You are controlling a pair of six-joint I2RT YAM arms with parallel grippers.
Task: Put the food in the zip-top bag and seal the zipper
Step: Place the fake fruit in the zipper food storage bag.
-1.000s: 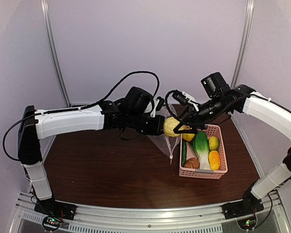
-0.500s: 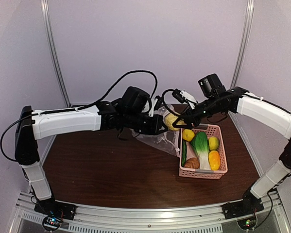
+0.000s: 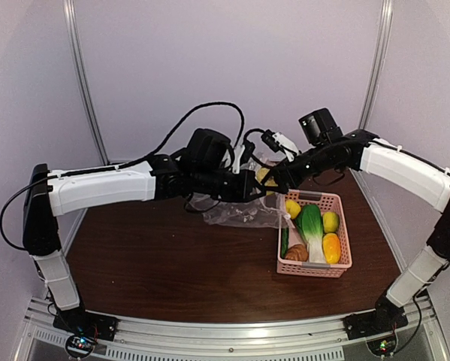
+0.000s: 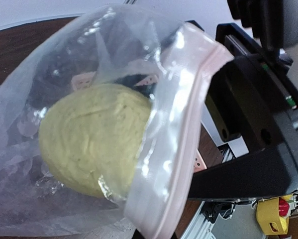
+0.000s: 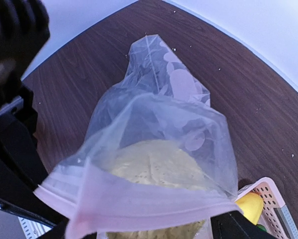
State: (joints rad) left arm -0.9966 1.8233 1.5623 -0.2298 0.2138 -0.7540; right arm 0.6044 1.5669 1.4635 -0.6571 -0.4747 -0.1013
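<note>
The table (image 3: 149, 271) is dark wood, and the pink basket (image 3: 315, 269) sits on its right side, about midway between front and back. At the basket's near end lie a bread piece (image 3: 296, 253) and the orange-yellow piece (image 3: 331, 247). Behind them the bok choy (image 3: 312, 224) runs lengthwise down the middle, with the green vegetable (image 3: 285, 239) along the left wall. One lemon (image 3: 330, 220) lies to the right of the bok choy, and a second lemon (image 3: 292, 208) sits in the far left corner.

Just left of the basket's far end, the bag (image 3: 240, 214) droops with its lower part crumpled on the table and its mouth lifted off the surface. The left gripper (image 3: 247, 185) is clamped on the mouth edge and holds it up. In the left wrist view the zipper (image 4: 188, 129) runs as a pale pink strip across one black finger (image 4: 253, 124), unsealed, with the mouth gaping.

Facing it from the right, the right gripper (image 3: 273, 180) reaches into that mouth with a pale yellow-green ball (image 3: 264, 174). The ball (image 4: 89, 144) is inside the clear film, just past the strip and off the table. In the right wrist view the zipper (image 5: 139, 204) crosses in front of the ball (image 5: 153, 164). The right fingers flank the ball and seem pinched on it, though the strip hides their tips. A corner of the basket (image 5: 270, 199) and one lemon (image 5: 250, 205) show at the lower right of that view.
</note>
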